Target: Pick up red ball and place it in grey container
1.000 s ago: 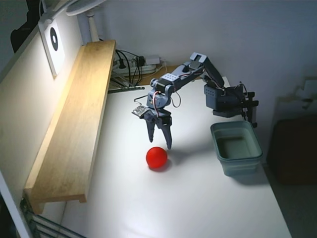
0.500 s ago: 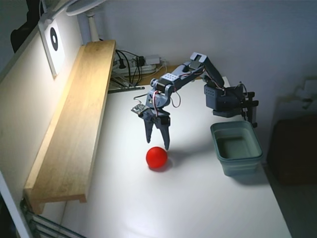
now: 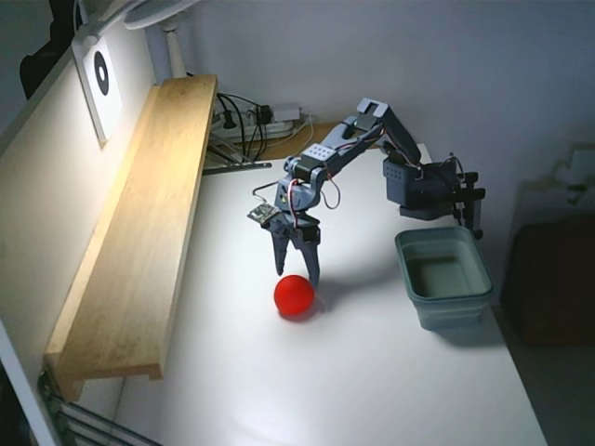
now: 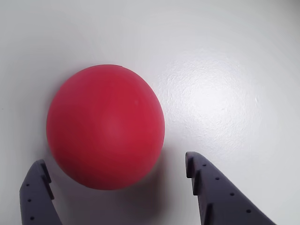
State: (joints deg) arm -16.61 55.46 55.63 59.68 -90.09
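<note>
Fixed view first: white table (image 3: 372, 390) fills most of the frame, with a long wooden shelf (image 3: 139, 232) running along the left side from upper left down to lower left. The arm (image 3: 358, 139) is clamped at the upper right and reaches toward the middle, with its gripper (image 3: 297, 271) pointing pretty much straight down. The red ball (image 3: 294, 295) sits on the table just left of centre, right under the fingertips. From this angle the tips look like they're right at the top edge of the ball, but I can't say whether they're actually touching it. The grey container (image 3: 469, 288) is over on the right side of the frame, well apart from the ball, sitting upright on the table with nothing visible inside. A tangle of cables and a power strip (image 3: 256, 119) sits at the top centre behind the arm, and a lamp (image 3: 167, 28) is up in the top left corner.

Wrist view: the red ball (image 4: 105, 126) takes up the left-centre of the frame, resting on the glossy white surface. Two dark fingers (image 4: 215, 192) poke in from the bottom edge, one at lower left and one at lower right. The gripper (image 4: 115, 171) is spread wide, with the lower part of the ball sitting in the gap between the tips. There's visible space on both sides, so nothing is clamped.
</note>
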